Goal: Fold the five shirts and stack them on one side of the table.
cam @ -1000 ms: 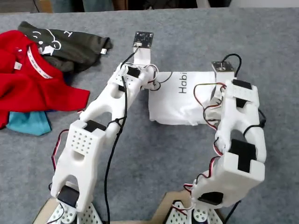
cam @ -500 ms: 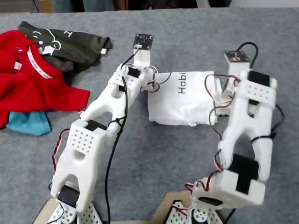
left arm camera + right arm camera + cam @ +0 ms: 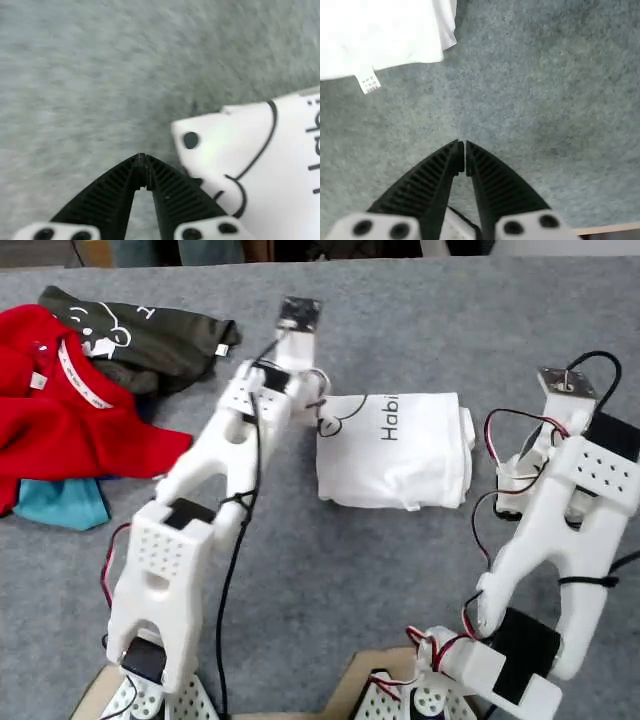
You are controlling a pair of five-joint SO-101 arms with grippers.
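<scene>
Seeing right gripper (image 3: 460, 145) pinched closed, empty, above grey table cover (image 3: 545, 100), near tagged edge of folded white shirt (image 3: 380, 35). Seeing left gripper (image 3: 141, 160) likewise closed on nothing, tip just beside shirt's printed corner. Judging white shirt light, limp, prone to unfolding; expecting best hold at doubled fold edges, both sides at once. Noting black lettering (image 3: 390, 418) and line drawing on it, small care tag (image 3: 368, 82), print left unread. Spotting farther off, on robot's left: teal shirt (image 3: 60, 502), red shirt (image 3: 70, 420), dark shirt (image 3: 160, 335) lying unfolded, heaped.

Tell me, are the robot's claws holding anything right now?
Nothing is held. The left gripper is shut with nothing in it beside the folded white shirt, and the right gripper is shut over the grey table.
</scene>
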